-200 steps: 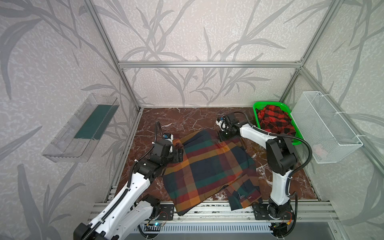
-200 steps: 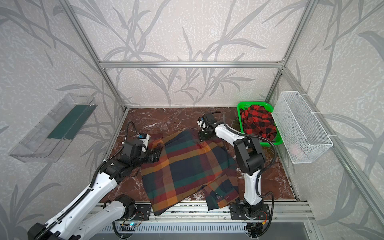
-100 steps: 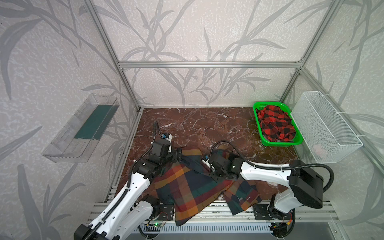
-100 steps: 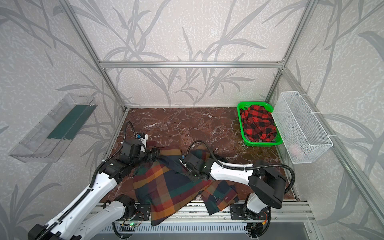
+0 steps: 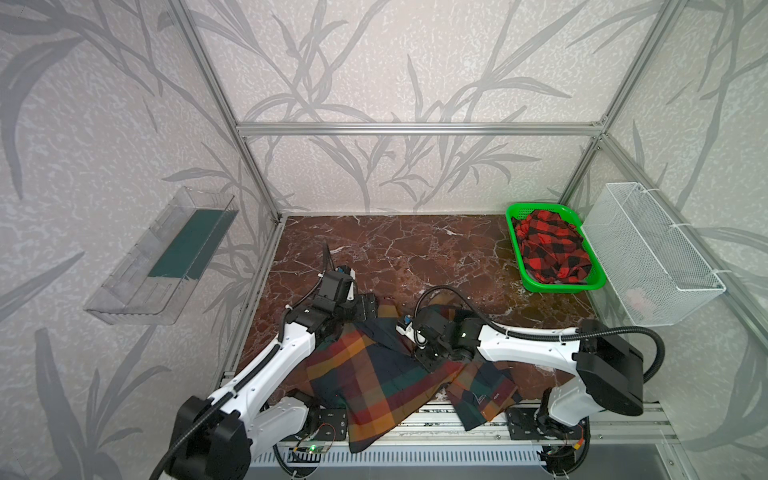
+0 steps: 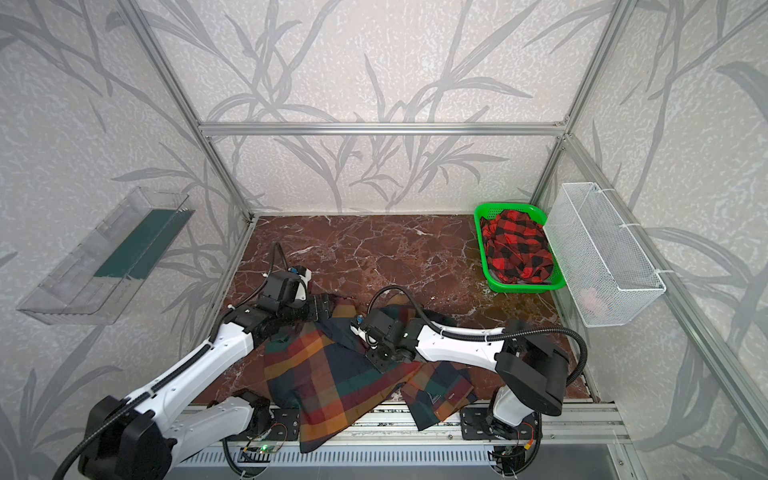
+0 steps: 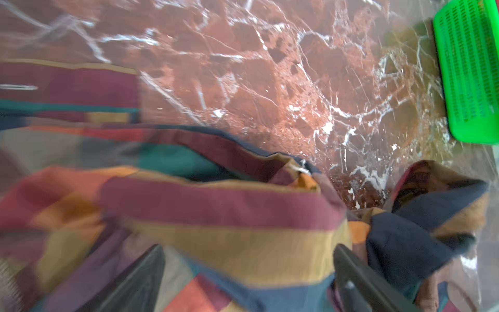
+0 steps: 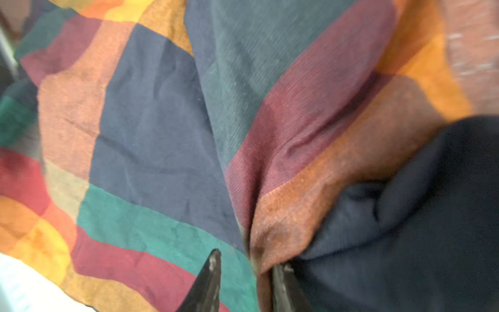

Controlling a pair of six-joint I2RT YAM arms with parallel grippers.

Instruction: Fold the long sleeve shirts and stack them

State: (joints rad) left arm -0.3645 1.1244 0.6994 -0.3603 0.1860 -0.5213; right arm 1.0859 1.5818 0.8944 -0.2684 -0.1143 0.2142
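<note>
Right fingers eased slightly apart, plaid shirt fold between, left fingers spread wider over it

Grey leaf-patterned wallpaper covers the walls behind an aluminium frame, above a red-brown marble floor; a clear plastic tray and a white wire basket hang on opposite walls.

Green plastic basket: on marbled tabletop, well beyond the right claw, at the far right corner. White wire-mesh basket: on the right wall, just beside the green one. Clear plastic tray with dark green liner: on the left wall, well apart from the left claw. Aluminium frame rail and leaf-patterned wallpaper behind.
</note>
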